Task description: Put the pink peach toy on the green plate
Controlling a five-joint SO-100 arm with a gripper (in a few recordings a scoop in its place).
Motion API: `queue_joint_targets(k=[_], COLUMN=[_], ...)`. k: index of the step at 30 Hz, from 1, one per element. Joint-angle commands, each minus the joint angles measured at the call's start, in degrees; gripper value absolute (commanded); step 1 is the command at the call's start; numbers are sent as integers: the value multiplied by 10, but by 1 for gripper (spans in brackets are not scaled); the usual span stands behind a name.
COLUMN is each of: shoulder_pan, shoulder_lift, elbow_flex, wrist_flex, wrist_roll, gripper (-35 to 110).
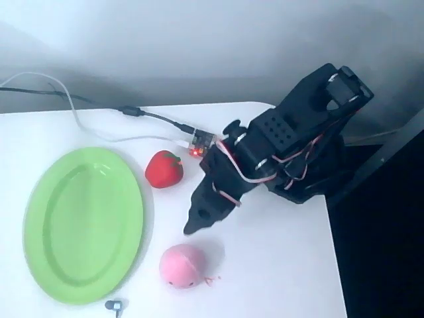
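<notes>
In the overhead view, the pink peach toy (pixel 183 265) is lying on the white table (pixel 278 278), just right of the green plate (pixel 40 225). The black gripper (pixel 197 218) is hovering just above the peach, holding nothing; I cannot tell how wide its jaws stand. A red strawberry toy (pixel 163 169) is sitting farther back.

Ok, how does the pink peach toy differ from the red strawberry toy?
The pink peach toy is pale pink and round; the red strawberry toy is deep red with a green top. The peach lies nearer the picture's bottom edge, the strawberry farther up. Both are small, close to the green plate, on the white table.
</notes>
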Motion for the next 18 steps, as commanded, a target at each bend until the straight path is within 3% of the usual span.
queue_joint_targets(k=[1, 6, 18], shoulder_pan=[-40, -60, -93], shoulder_lift=[-36, -129, -229], elbow_flex=[-29, -64, -90], wrist_flex=[-47, -130, -134], wrist_roll=[-2, -3, 17], gripper=[33, 34, 42])
